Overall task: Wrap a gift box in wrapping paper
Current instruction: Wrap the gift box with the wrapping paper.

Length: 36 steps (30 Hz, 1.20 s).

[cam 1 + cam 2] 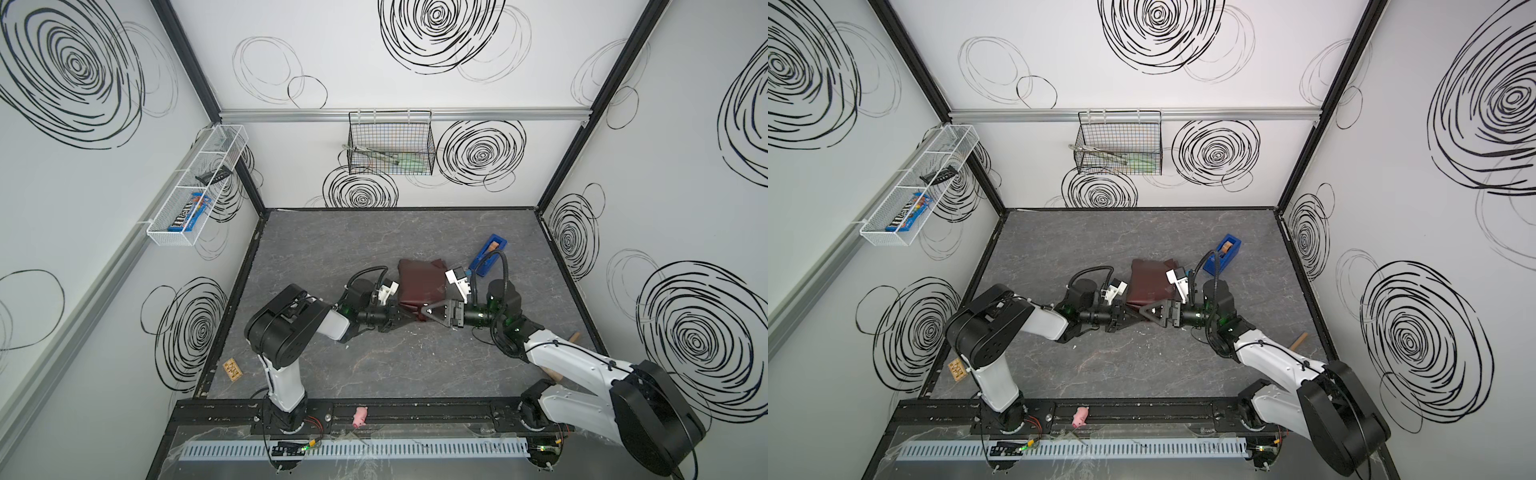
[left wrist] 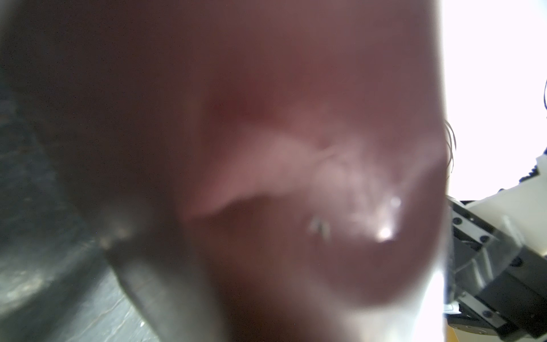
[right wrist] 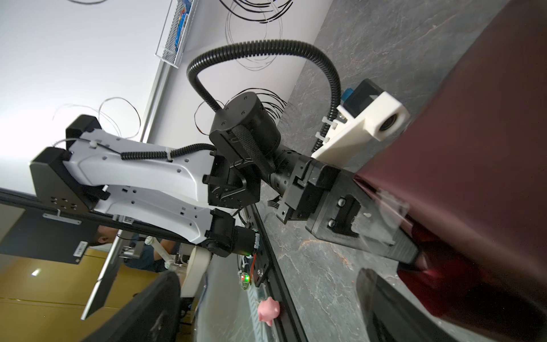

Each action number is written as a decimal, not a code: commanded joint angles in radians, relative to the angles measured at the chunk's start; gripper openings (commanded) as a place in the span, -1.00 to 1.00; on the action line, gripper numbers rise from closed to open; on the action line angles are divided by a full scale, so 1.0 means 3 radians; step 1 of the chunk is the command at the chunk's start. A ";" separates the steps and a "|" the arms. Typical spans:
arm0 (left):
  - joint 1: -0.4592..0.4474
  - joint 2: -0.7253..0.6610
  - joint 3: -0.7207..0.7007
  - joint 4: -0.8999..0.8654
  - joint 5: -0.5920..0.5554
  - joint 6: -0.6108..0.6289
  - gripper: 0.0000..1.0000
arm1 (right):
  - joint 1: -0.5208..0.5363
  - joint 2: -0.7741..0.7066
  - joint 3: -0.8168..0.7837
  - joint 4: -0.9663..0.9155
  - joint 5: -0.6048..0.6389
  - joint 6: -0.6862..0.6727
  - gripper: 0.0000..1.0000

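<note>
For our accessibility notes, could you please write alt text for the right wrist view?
The left gripper is shut on a fold of the maroon wrapping paper, which is folded into a boxy shape on the grey marbled table. Its black-and-white arm stretches back toward the black rail, where a small pink pig toy sits.

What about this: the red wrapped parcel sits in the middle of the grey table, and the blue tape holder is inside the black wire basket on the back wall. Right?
Not quite. The blue tape holder is not in the black wire basket. It stands on the grey table near the red wrapped parcel, as both top views show. The rest is right.
</note>
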 commanded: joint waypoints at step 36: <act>0.0061 0.0006 -0.0001 0.0347 0.0039 -0.0022 -1.00 | -0.0152 0.0715 0.0182 0.0466 0.0222 0.1575 0.95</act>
